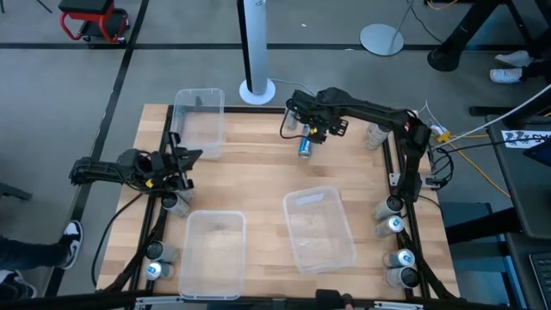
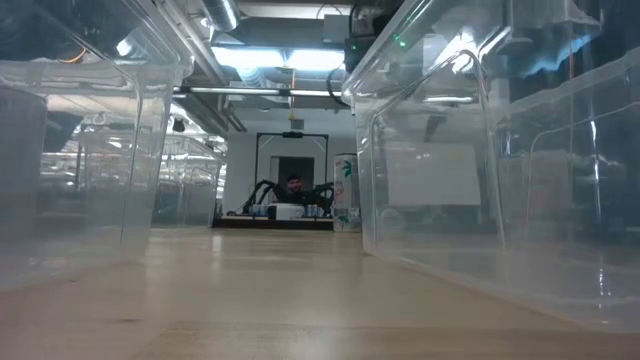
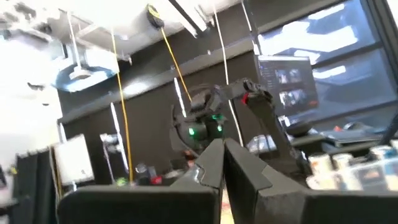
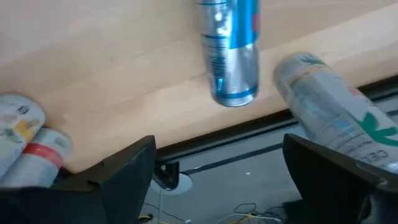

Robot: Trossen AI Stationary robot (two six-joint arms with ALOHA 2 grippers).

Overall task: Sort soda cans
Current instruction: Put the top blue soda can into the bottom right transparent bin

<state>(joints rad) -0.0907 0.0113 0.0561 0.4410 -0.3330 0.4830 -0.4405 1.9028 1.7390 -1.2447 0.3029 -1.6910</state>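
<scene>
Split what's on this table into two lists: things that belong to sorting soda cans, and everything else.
Belongs to the job:
- blue and silver can lying on the table under the open right gripper
- cans along the right edge
- cans at the left edge
- three clear bins, presumably the sorting targets

Just there:
- left gripper, shut, waiting at the left edge
- white pole base

blue can (image 4: pixel 231 53): your right wrist view crops its upper end
white can (image 4: pixel 339 121): cropped, label unreadable

Three clear plastic bins (image 1: pixel 199 116) sit on the counter (image 1: pixel 258 172). About ten soda cans (image 1: pixel 305 145) show, most along the edges. Two arms (image 1: pixel 370 110) reach in.
</scene>
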